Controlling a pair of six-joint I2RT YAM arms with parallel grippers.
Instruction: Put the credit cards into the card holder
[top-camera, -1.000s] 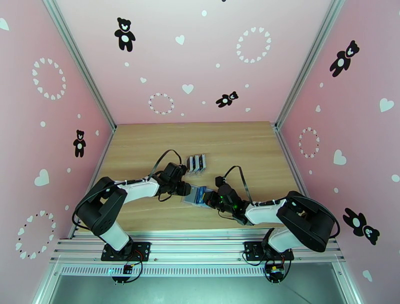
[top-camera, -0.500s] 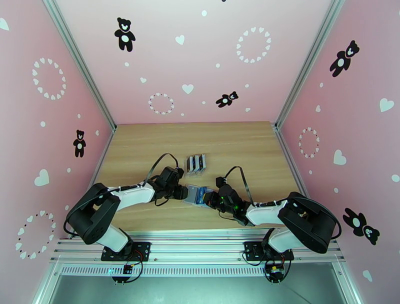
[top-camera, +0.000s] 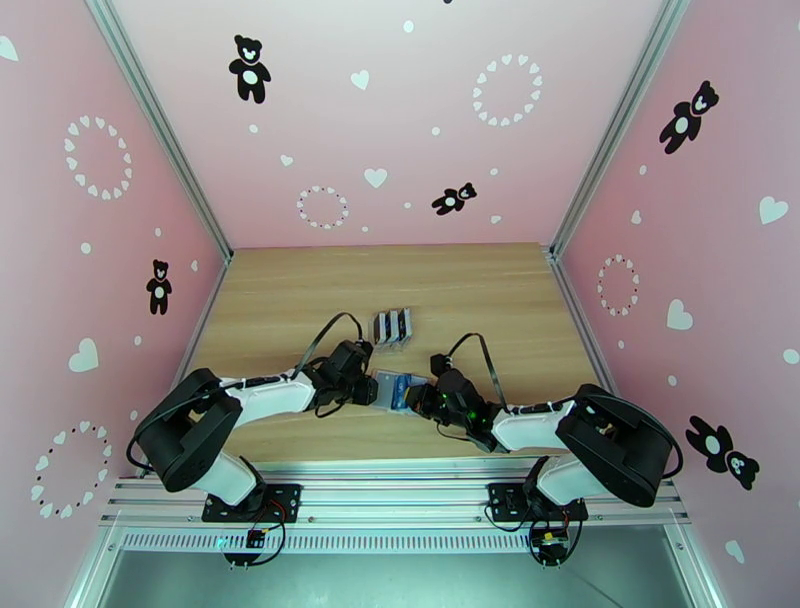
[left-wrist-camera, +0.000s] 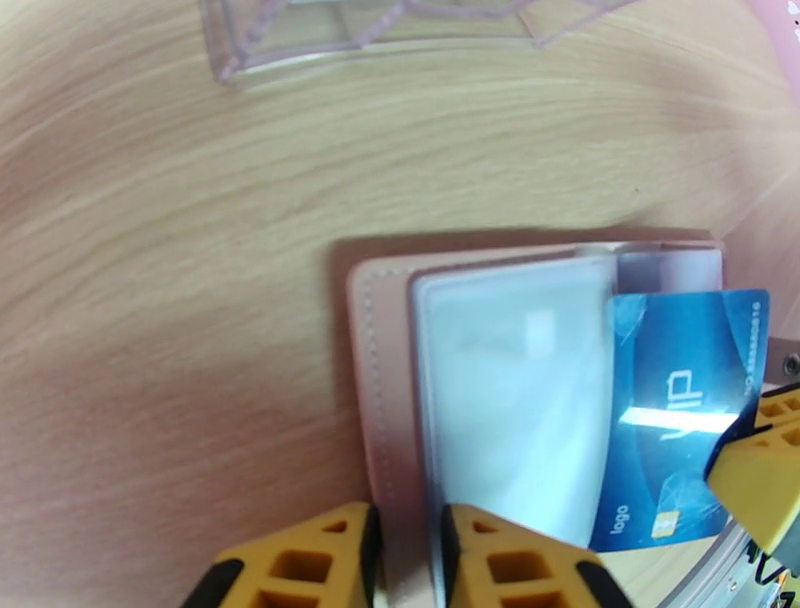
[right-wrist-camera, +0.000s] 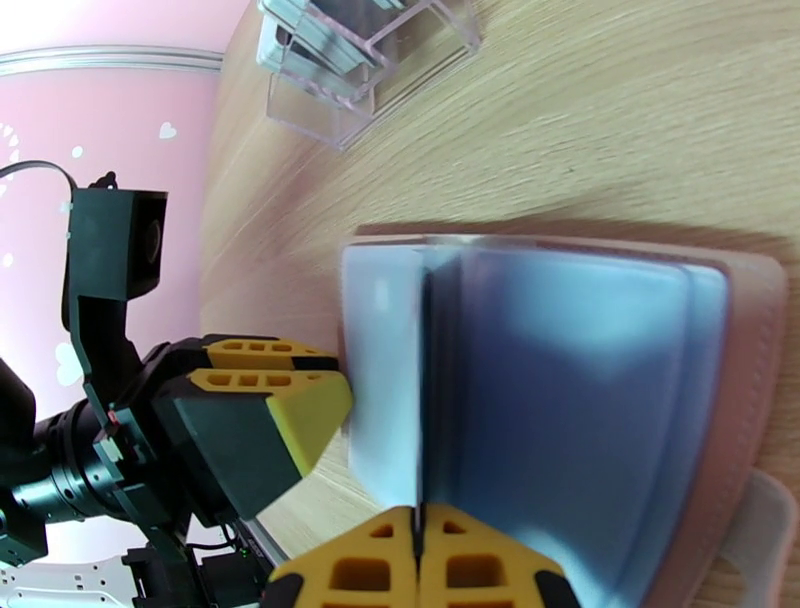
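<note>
The tan-pink card holder (top-camera: 385, 389) lies open on the wood between both grippers. In the left wrist view its pink cover (left-wrist-camera: 385, 350) carries clear sleeves, and a blue credit card (left-wrist-camera: 680, 390) juts out at their right side. My left gripper (left-wrist-camera: 410, 525) is shut on the holder's left edge, its yellow fingers (right-wrist-camera: 290, 405) showing in the right wrist view. My right gripper (right-wrist-camera: 418, 530) is shut on the blue card (right-wrist-camera: 560, 400), which stands among the sleeves above the pink cover (right-wrist-camera: 750, 400). From above, left gripper (top-camera: 368, 388) and right gripper (top-camera: 413, 393) face each other.
A clear slotted stand (top-camera: 393, 327) with several cards stands just behind the holder, also near the top of both wrist views (left-wrist-camera: 380, 30) (right-wrist-camera: 370, 50). Bare wooden table (top-camera: 480, 290) stretches behind and to either side. Pink walls enclose the table.
My left gripper drew back to the left from the holder, then returned to its left edge. The right gripper and the blue card have barely moved.
</note>
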